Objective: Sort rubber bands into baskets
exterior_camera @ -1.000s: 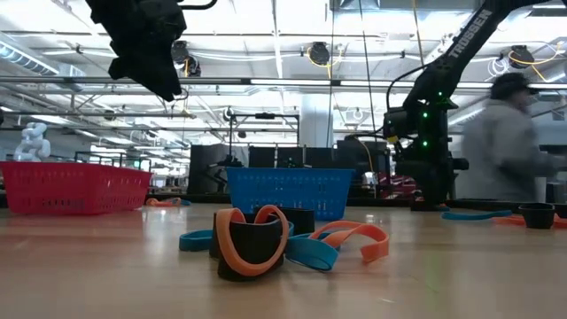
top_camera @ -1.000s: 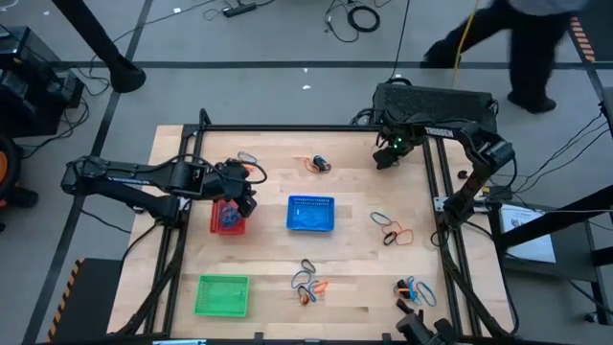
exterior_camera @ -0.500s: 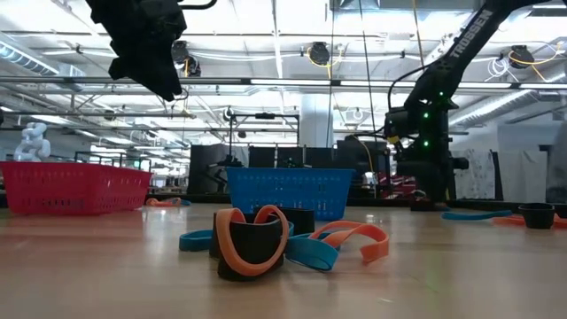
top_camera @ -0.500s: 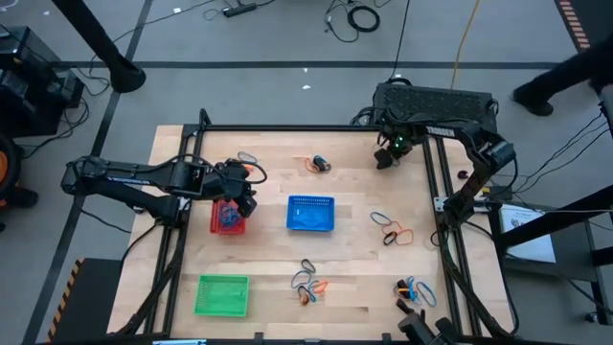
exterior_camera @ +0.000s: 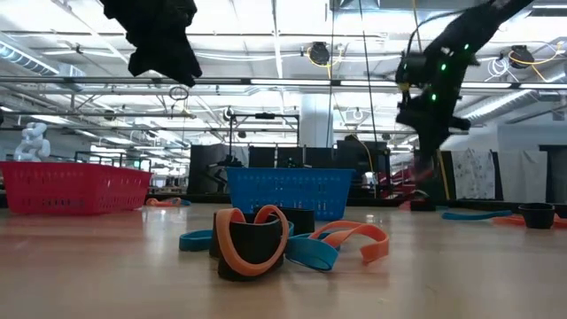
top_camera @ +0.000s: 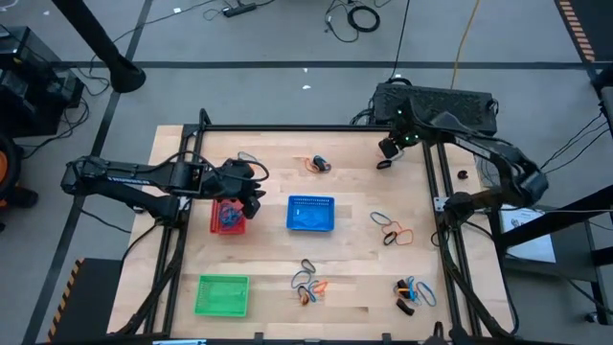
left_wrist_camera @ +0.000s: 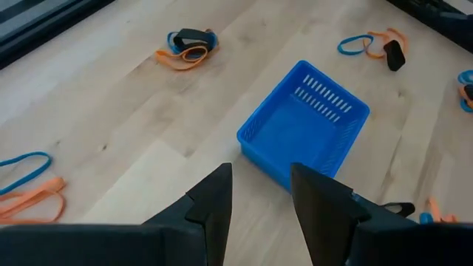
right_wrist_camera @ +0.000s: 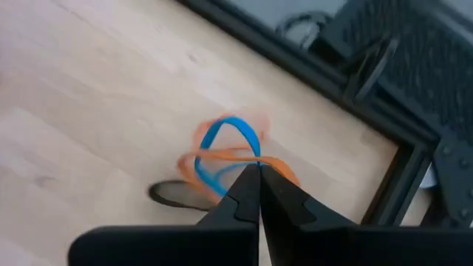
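**Right arm lifts away from the far corner, jaws now together**

Since a second ago the right gripper (top_camera: 387, 149) has risen off the tabletop (top_camera: 354, 259) near its far right corner and its arm has swung outward, the elbow now reaching beyond the frame rail. In the low view it hangs higher than before. Its jaws have come together; the right wrist view shows the tips meeting over a tangle of blue and orange rubber bands (right_wrist_camera: 229, 159), but motion blur hides whether a band is actually pinched. The person who crossed the floor behind the table has gone. The left gripper (top_camera: 251, 187) has edged slightly toward the blue basket (top_camera: 311, 214) and hovers between it and the red basket (top_camera: 228, 218), fingers apart with nothing between them, as its own wrist view shows.

The red basket is partly covered by the left arm; some blue bands show inside it. The green basket (top_camera: 222, 294) sits at the near left. Loose bands lie in clusters: one at the far middle (top_camera: 319, 164), one right of the blue basket (top_camera: 391, 228), one at the near middle (top_camera: 307, 284), one at the near right (top_camera: 412, 291). In the low view the near-middle cluster (exterior_camera: 266, 239) fills the foreground, and the left gripper is cut off by the picture's upper edge.
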Controlling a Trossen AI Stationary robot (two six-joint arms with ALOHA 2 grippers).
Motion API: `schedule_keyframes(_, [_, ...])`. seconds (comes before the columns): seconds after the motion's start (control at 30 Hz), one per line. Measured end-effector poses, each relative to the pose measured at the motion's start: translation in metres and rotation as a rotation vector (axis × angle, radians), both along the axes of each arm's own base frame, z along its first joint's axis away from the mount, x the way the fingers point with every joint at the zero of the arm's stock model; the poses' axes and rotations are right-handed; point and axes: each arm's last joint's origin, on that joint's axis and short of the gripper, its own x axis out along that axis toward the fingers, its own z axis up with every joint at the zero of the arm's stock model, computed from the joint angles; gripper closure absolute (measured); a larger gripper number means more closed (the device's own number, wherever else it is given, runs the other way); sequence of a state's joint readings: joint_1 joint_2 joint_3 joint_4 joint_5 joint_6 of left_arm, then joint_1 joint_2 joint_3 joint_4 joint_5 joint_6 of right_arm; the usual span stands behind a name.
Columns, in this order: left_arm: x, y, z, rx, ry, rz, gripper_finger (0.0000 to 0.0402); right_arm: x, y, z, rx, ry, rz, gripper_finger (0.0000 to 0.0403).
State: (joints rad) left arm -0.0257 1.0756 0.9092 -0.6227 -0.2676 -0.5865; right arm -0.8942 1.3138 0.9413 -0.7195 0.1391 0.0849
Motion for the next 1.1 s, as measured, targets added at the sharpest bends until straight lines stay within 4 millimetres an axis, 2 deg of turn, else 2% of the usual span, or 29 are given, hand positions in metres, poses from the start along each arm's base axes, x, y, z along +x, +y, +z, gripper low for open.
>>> schedule_keyframes(0.13, [0.001, 0.0, 0.001, 0.001, -0.009, 0.001, 0.0258, -0.004, 0.01, 0.015, -0.043, -0.045, 0.004, 0.0403])
schedule_keyframes(0.27, [0.001, 0.0, 0.001, 0.0, -0.015, 0.003, 0.0258, -0.008, 0.018, 0.016, 0.04, -0.084, -0.005, 0.0403])
schedule_keyframes(0.4, [0.001, -0.001, 0.001, -0.004, -0.017, 0.002, 0.0258, -0.01, 0.026, 0.008, 0.241, -0.129, -0.004, 0.0403])
schedule_keyframes(0.57, [0.001, -0.001, 0.001, -0.005, -0.018, 0.001, 0.0258, -0.012, 0.028, -0.013, 0.323, -0.103, -0.07, 0.0403])
schedule_keyframes(0.7, [0.002, -0.001, 0.001, -0.006, -0.024, 0.001, 0.0258, -0.018, 0.026, -0.036, 0.262, 0.057, -0.2, 0.0402])
schedule_keyframes(0.9, [0.004, -0.001, 0.003, -0.009, -0.047, -0.009, 0.0258, -0.014, 0.021, -0.052, 0.291, -0.012, -0.199, 0.0402])
schedule_keyframes(1.1, [0.004, -0.002, 0.003, -0.022, -0.046, -0.023, 0.0258, -0.01, 0.012, -0.055, 0.256, -0.066, -0.229, 0.0401])
